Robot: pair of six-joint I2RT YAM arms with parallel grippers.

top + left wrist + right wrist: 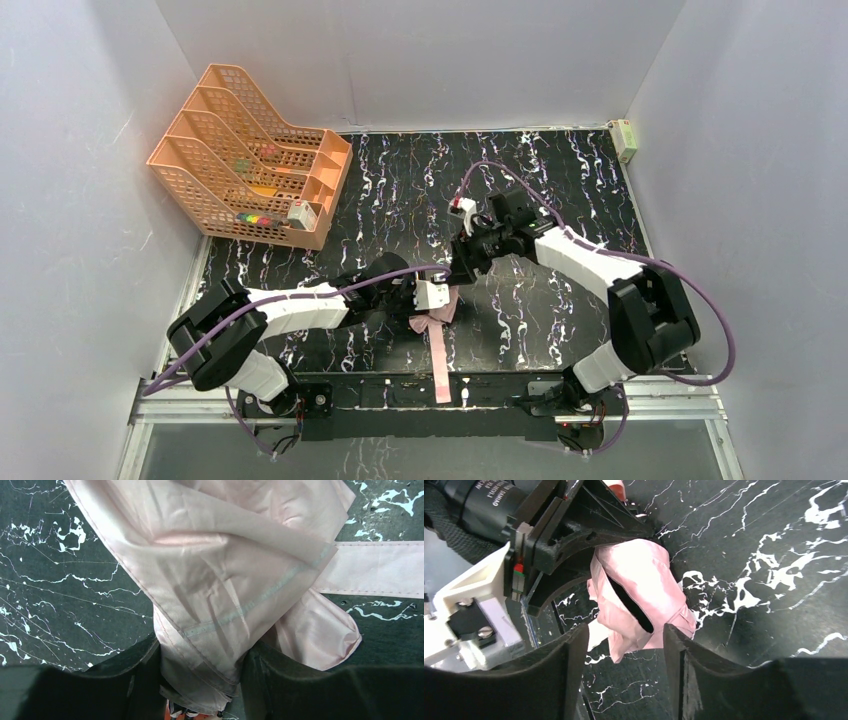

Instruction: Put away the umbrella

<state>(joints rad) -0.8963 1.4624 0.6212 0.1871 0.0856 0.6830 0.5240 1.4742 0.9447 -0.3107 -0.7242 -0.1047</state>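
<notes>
Pink fabric is bunching up mid-table, and that is your umbrella's sleeve, sitting between the two arms and nearer the near edge than the far wall. It is collapsed into a crumpled knot, with no shaft or handle showing in any view. From the knot a flat pink band [441, 365] is running straight toward you and reaching the near edge between the two arm bases. So the long axis is lying far-to-near, with the bulky end pointing away from you and the thin end toward the bases.

Your left gripper [200, 680] is coming in from the left and biting down on the bundle. In the left wrist view the cloth is being squeezed into a narrow waist between the dark fingers [280, 680], and the folds are fanning out wide beyond them. The band is heading off to the right of that view, lying flat on the table [560, 180].

Your right gripper [625, 640] is hovering at the far side of the knot, just beside the left one. Its fingers [559, 675] are standing apart, with a loose pink lobe hanging into the gap. Bare marble is showing between the cloth and one finger, so it is not pinching anything.

Further out, an orange file rack [250, 165] is standing at the far left corner, well apart from the action. A small box [625, 140] is sitting at the far right corner.
</notes>
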